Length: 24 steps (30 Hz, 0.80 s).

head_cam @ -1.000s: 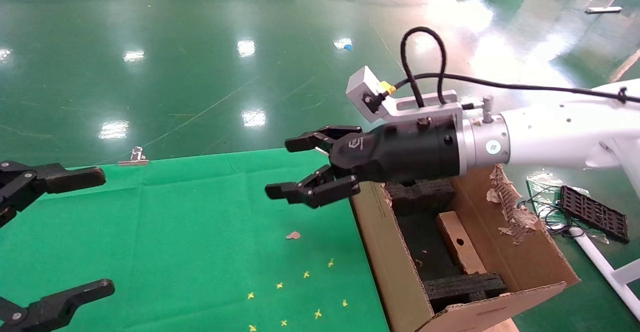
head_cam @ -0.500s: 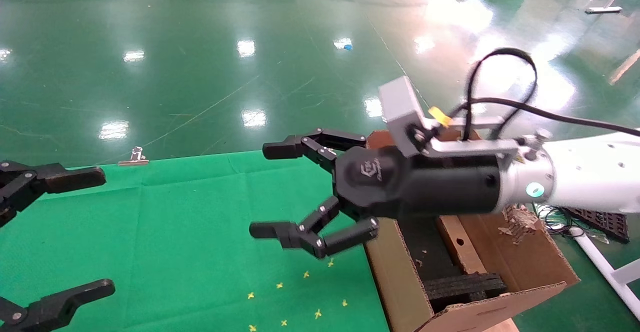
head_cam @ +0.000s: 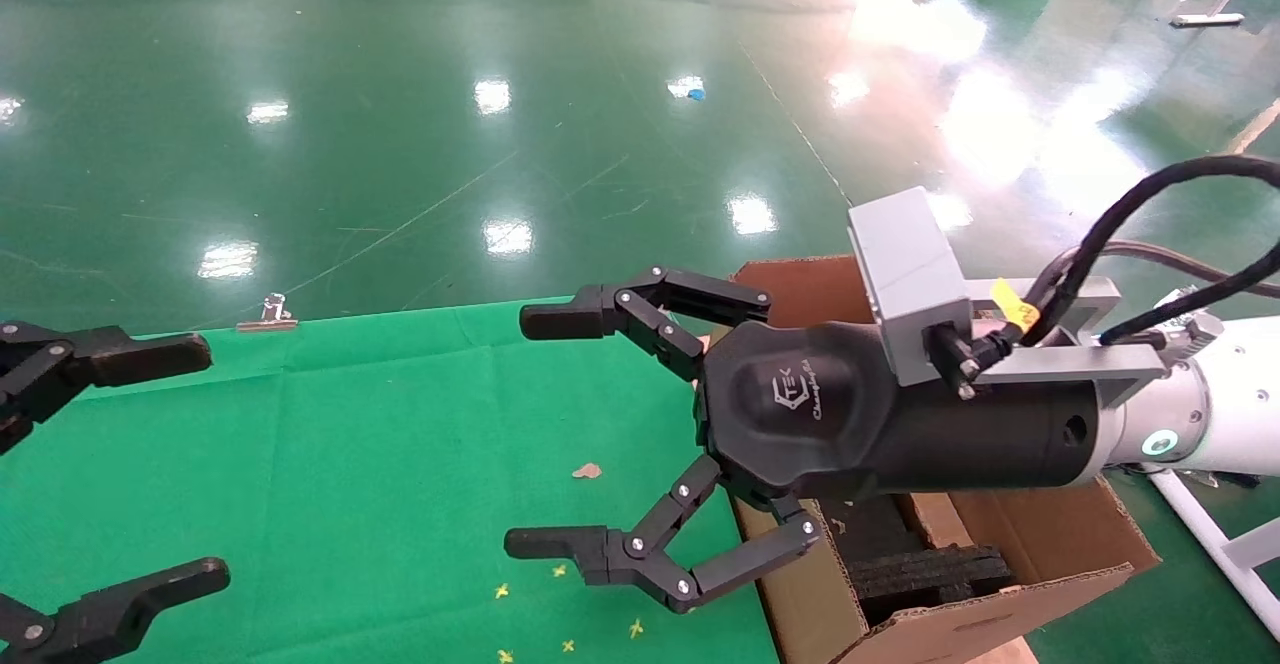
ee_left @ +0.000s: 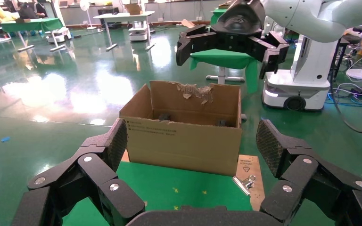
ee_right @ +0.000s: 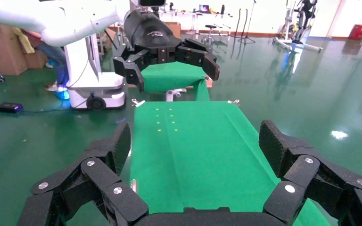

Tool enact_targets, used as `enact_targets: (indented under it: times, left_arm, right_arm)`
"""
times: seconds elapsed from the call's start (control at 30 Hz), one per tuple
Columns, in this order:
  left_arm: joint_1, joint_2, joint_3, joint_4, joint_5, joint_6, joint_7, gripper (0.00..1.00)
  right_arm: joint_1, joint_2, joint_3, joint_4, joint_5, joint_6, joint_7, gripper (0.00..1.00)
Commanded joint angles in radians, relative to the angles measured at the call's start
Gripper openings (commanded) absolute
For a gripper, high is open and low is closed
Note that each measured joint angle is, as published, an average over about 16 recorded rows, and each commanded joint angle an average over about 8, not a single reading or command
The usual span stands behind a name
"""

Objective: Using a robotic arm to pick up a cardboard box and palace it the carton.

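My right gripper (head_cam: pixel 535 431), black on a white arm with a grey camera block, hangs open and empty over the green table's right edge, in front of the carton (head_cam: pixel 1050 534). The carton is large, brown and open, with black foam (head_cam: pixel 930 574) inside. The small cardboard box lies inside the carton, mostly hidden behind the gripper; a strip of it shows (head_cam: pixel 930 522). My left gripper (head_cam: pixel 200 462) is open and empty at the table's left side. The left wrist view shows the carton (ee_left: pixel 184 141) with the right gripper (ee_left: pixel 224 59) above it.
The green cloth table (head_cam: pixel 380 444) carries yellow cross marks (head_cam: pixel 600 584) and a small cardboard scrap (head_cam: pixel 587 470). A metal clip (head_cam: pixel 268 316) holds the cloth's far edge. A white frame bar (head_cam: pixel 1210 534) stands right of the carton. Glossy green floor lies beyond.
My right gripper has swung higher and nearer the head camera, away from above the carton's far end, and its fingers have stayed wide open. The left gripper has not moved.
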Motion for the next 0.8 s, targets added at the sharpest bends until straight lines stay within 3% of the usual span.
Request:
enact_targets:
  times: [0.03,0.8]
  left_arm:
    - [0.000,0.000,0.000,0.000,0.000,0.000,0.000,1.00]
    - [0.000,0.000,0.000,0.000,0.000,0.000,0.000,1.00]
  right_arm:
    - [-0.004,0.001,0.005,0.003,0.002,-0.001,-0.001,1.00]
    - [0.024,-0.004,-0.028,-0.022,-0.009,0.003,0.005,1.00]
